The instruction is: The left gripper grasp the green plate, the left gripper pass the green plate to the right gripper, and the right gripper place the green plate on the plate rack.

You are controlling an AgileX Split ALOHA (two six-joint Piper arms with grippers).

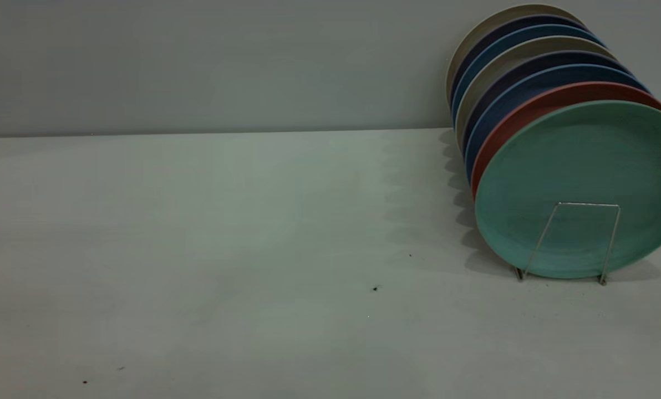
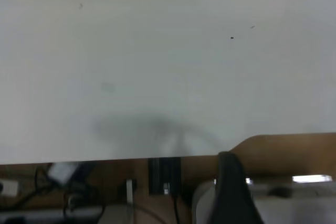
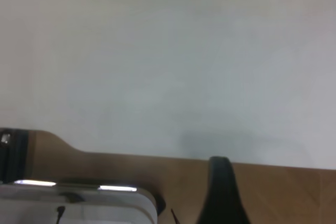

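Observation:
The green plate (image 1: 580,183) stands upright on edge at the front of the row in the plate rack (image 1: 577,238), just behind the rack's front wire loop. A salmon-pink plate (image 1: 535,108) stands right behind it. Neither gripper shows in the exterior view. The left gripper (image 2: 231,192) shows only as a dark shape in the left wrist view, near the table's edge and far from the plate. The right gripper (image 3: 220,192) shows the same way in the right wrist view. No plate shows in either wrist view.
Several blue, dark and beige plates (image 1: 508,66) fill the rack behind the pink one, at the table's right. The white table top (image 1: 225,249) stretches to the left, with a grey wall behind it. Both wrist views show the table edge, with brown wood and equipment beyond.

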